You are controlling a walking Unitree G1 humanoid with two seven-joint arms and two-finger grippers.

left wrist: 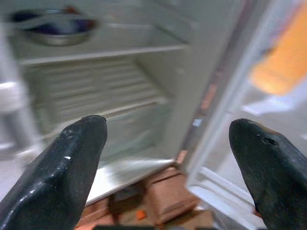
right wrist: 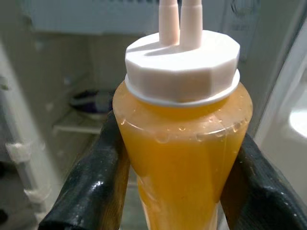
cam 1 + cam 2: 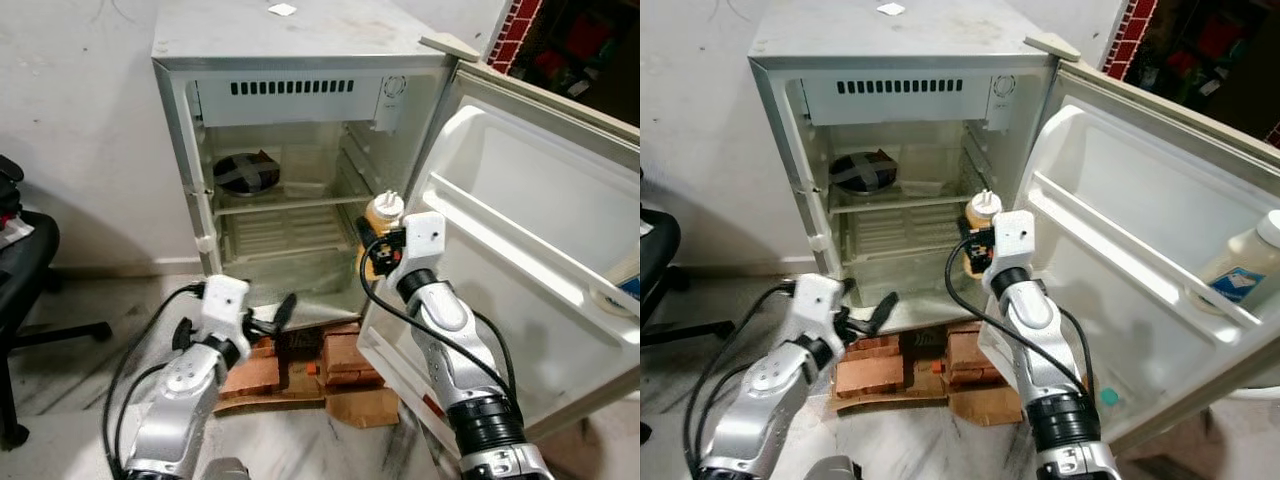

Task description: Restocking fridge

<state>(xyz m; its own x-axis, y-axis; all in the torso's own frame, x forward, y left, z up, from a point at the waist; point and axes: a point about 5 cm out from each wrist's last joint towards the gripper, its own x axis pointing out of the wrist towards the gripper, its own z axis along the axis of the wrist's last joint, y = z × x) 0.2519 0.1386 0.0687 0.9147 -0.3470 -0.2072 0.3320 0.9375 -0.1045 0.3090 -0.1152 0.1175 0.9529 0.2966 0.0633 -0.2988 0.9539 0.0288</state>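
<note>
From the head camera, you see the right gripper (image 3: 372,252) holding a squeeze bottle (image 3: 383,213) of orange sauce upright at the open fridge (image 3: 300,180), beside the door's hinge edge. The left gripper (image 3: 275,320) hangs low near the bricks (image 3: 300,365), fingers spread and empty. In the right wrist view, both fingers (image 2: 91,187) clamp the bottle's body below its white cap (image 2: 182,64). Expect soft, slick plastic that looks nearly full and heavy, so grip mid-body gently.
</note>
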